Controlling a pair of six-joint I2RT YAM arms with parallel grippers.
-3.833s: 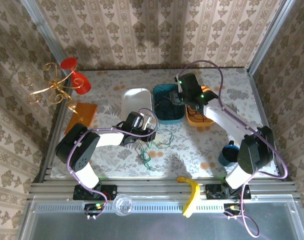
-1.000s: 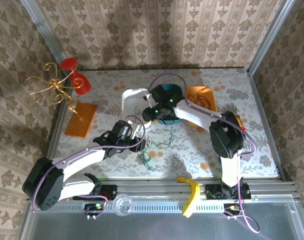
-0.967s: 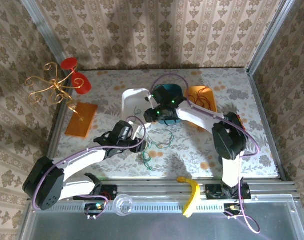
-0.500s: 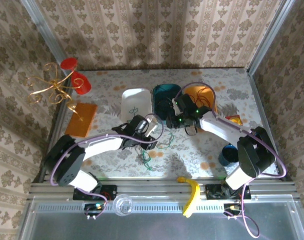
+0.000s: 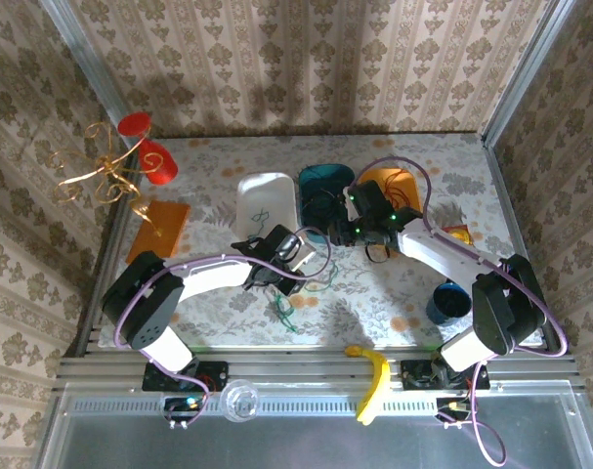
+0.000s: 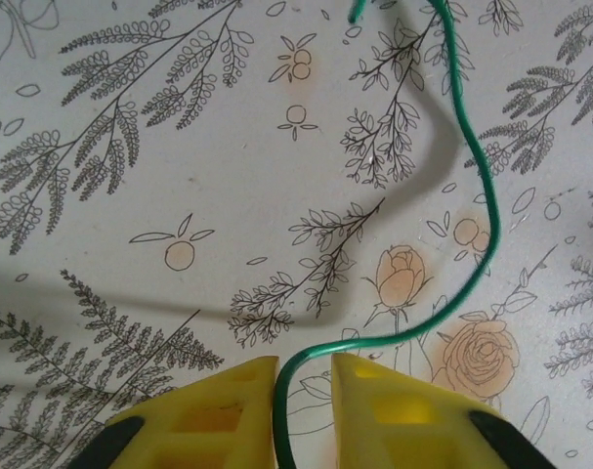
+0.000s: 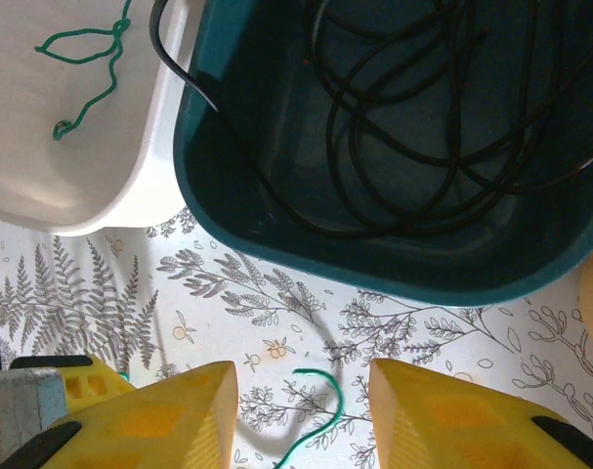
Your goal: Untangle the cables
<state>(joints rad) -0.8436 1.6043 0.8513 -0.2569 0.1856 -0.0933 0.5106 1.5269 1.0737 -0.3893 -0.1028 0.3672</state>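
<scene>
the left hand (image 6: 304,366) is seen at the bottom centre of the left wrist view. its yellow fingers are set close on either side of a green cable (image 6: 477,195), which runs up from between them and bends to the upper right across the flowered counter (image 6: 130,274). a narrow gap is left beside the cable, so whether it is pinched cannot be told. the right hand (image 7: 301,381) is held open at the bottom of the right wrist view, fingers well apart, nothing gripped. a loose green end (image 7: 325,405) lies on the counter between them. above it, a black cable (image 7: 423,127) is coiled in the teal tub (image 7: 276,230), one strand hung over the tub's left rim. a short green piece (image 7: 91,59) lies in the white tray (image 7: 130,191) at the upper left.
</scene>
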